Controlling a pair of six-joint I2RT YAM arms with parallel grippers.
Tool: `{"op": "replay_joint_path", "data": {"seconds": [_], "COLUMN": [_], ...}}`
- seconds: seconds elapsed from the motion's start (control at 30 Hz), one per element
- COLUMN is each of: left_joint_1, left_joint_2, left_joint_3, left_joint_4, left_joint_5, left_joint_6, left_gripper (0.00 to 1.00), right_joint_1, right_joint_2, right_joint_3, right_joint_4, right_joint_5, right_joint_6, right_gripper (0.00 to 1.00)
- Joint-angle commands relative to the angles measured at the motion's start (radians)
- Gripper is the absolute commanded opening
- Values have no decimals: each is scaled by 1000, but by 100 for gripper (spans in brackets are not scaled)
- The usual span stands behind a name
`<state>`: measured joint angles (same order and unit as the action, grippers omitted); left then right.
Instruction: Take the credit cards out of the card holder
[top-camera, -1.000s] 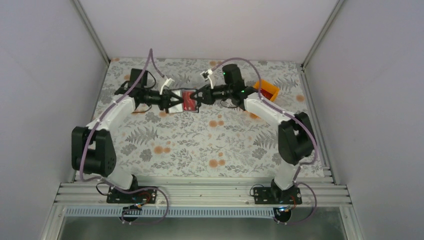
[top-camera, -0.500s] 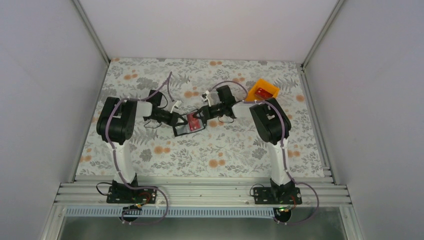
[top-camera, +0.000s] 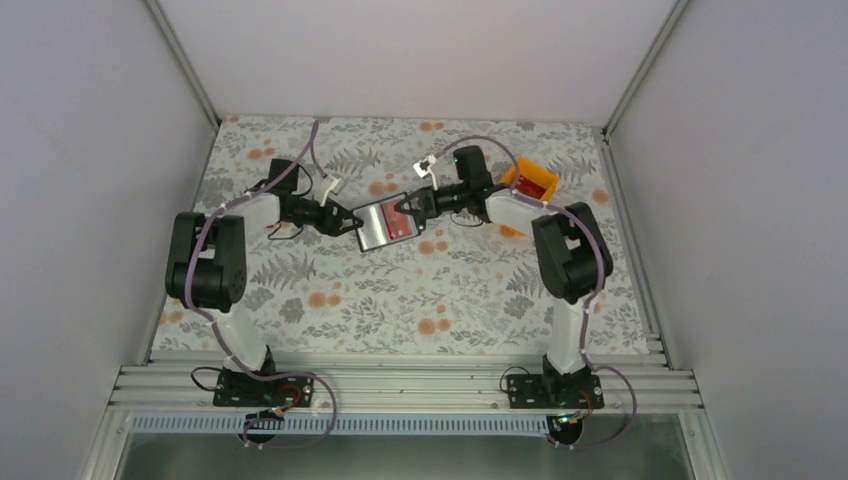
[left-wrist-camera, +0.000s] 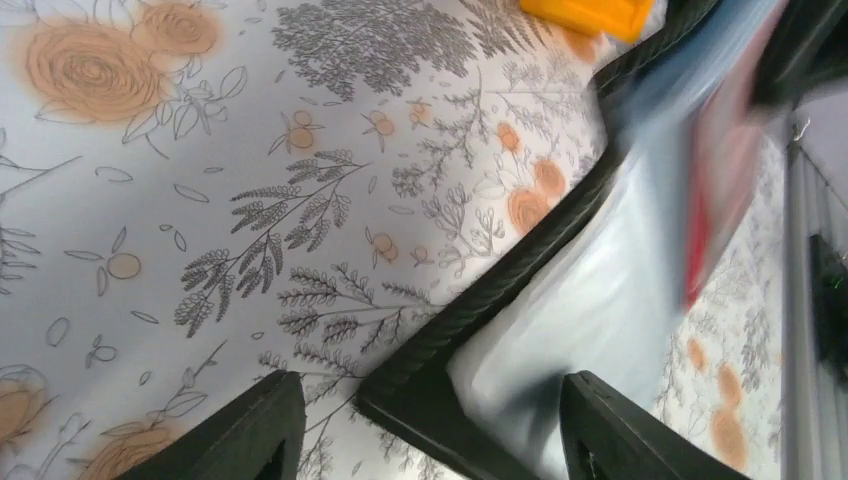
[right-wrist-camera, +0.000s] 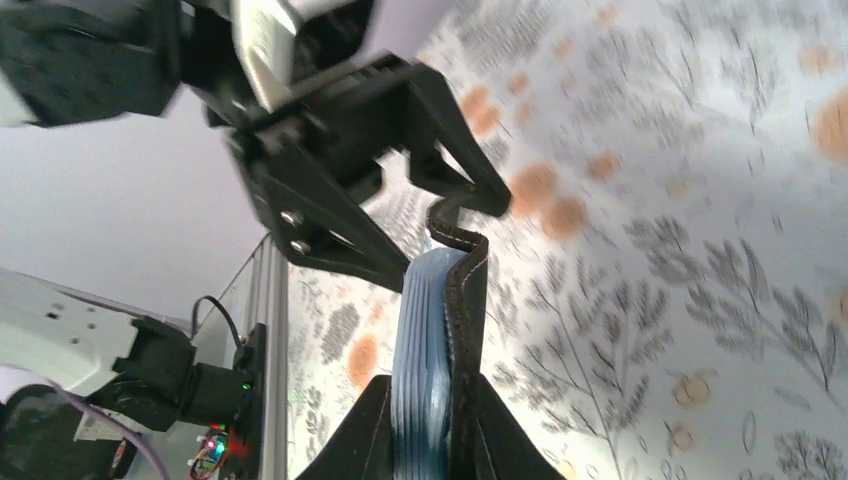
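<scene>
Since the earlier view the left fingers (left-wrist-camera: 262, 425) have released and are standing apart around the card holder's (top-camera: 378, 224) corner. The right fingers (right-wrist-camera: 365, 435) are clamping its opposite edge near the surface's (top-camera: 400, 300) middle, a red credit card (left-wrist-camera: 712, 200) showing inside.

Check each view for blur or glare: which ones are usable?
Top external: sharp, evenly lit, pale sheen on the open card holder. Left wrist: tablecloth crisp, card holder and red card motion-smeared. Right wrist: card holder edge sharp, tablecloth behind it soft.
</scene>
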<state>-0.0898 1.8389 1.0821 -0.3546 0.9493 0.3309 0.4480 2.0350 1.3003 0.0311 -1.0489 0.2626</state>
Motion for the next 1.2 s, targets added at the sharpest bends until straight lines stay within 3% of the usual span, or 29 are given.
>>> {"op": "replay_joint_path", "data": {"seconds": [0.0, 0.07, 0.1, 0.43, 0.5, 0.63, 0.67, 0.77, 0.93, 1.1, 1.17], "left_joint_1": [2, 2, 2, -2, -11, -19, -24, -30, -22, -19, -19], "left_joint_2": [-100, -139, -155, -200, -211, -228, -232, -238, -250, -268, -267], "left_joint_3": [-38, -41, -32, 51, 74, 98, 102, 112, 110, 121, 143], "left_joint_4": [-21, -33, -46, -204, -220, -222, -231, -261, -293, -333, -379], "left_joint_5": [-39, 9, 39, 314, 278, 268, 266, 265, 267, 222, 228], "left_joint_6": [69, 84, 91, 185, 174, 135, 137, 137, 115, 209, 272], "left_gripper": [75, 96, 100, 98, 90, 55, 46, 4, 2, 2, 2], "right_joint_1": [-2, -1, -1, 3, 3, 9, 9, 9, -20, -31, -31], "right_joint_2": [-132, -159, -173, -238, -246, -250, -252, -255, -216, -213, -214], "right_joint_3": [23, 19, 17, 39, 43, 59, 63, 81, 164, 159, 154], "right_joint_4": [13, 25, 28, 27, 30, 34, 33, -11, -194, -258, -308], "right_joint_5": [-57, -54, -47, -98, -105, -120, -122, -83, 135, -101, -130], "right_joint_6": [-16, -1, 3, -20, -23, -22, -24, -52, -91, -230, -302], "right_gripper": [4, 4, 5, 4, 4, 4, 5, 9, 35, 67, 76]}}
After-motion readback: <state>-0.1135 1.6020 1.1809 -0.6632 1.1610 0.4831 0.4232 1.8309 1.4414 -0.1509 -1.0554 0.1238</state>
